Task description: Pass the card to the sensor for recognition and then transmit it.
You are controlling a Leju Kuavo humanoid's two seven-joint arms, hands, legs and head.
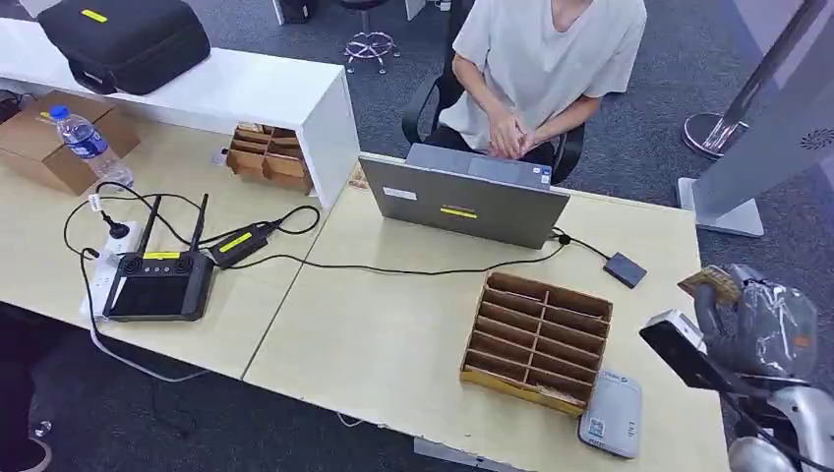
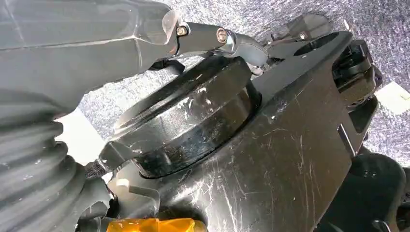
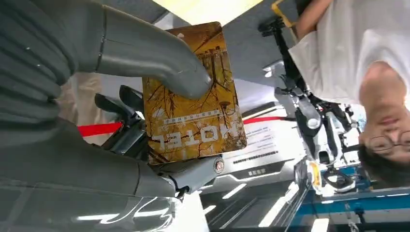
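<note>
Your right hand (image 3: 145, 121) grips the yellow hotel card (image 3: 193, 96) between thumb and fingers, raised off the table's right edge. To its left lies the small white sensor by the brown tray — lower the card flat over it. Whether the left hand's fingers are clenched or released, I cannot tell.

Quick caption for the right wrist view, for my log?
Right hand pinches a yellow hotel card between thumb and fingers, with a person in a white shirt behind.

Glossy printed card (image 3: 193, 99); matt pale wood-look table (image 1: 374, 334); brown cardboard tray (image 1: 536, 339).
</note>
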